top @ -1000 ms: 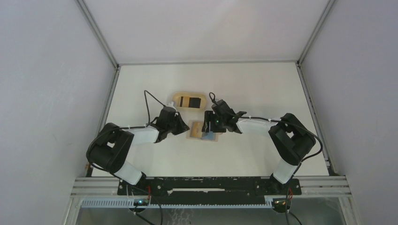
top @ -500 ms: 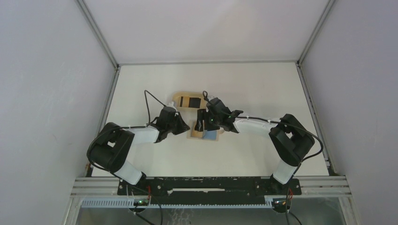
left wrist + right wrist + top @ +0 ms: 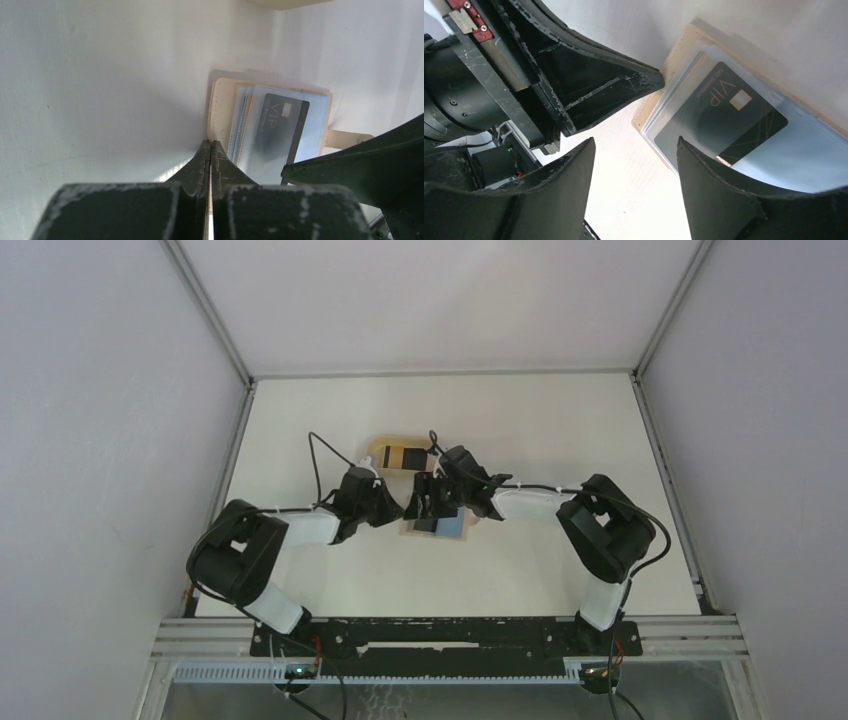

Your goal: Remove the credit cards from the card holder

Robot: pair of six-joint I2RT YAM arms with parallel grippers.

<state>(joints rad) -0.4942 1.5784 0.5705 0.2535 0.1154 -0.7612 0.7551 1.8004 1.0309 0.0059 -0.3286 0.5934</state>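
The card holder [image 3: 456, 531] lies open on the table, tan outside with blue and clear sleeves inside. A black VIP card [image 3: 278, 129] lies in its sleeves and also shows in the right wrist view [image 3: 724, 117]. My left gripper [image 3: 210, 146] is shut, its tips touching the holder's tan left edge [image 3: 219, 110]. It sits left of the holder in the top view [image 3: 397, 512]. My right gripper [image 3: 634, 150] is open and empty, low over the holder's near-left part, one finger [image 3: 704, 175] over the card's corner. It stands close to the left gripper in the top view [image 3: 422, 504].
An oval light-wood tray [image 3: 377, 452] stands just behind the holder and holds a dark card [image 3: 410, 457]. Its rim shows at the top of the left wrist view [image 3: 290, 4]. The left gripper's body [image 3: 574, 85] crowds the right wrist view.
My right gripper has moved left across the holder, ending close to the left gripper. The left gripper has stayed at the holder's left edge.
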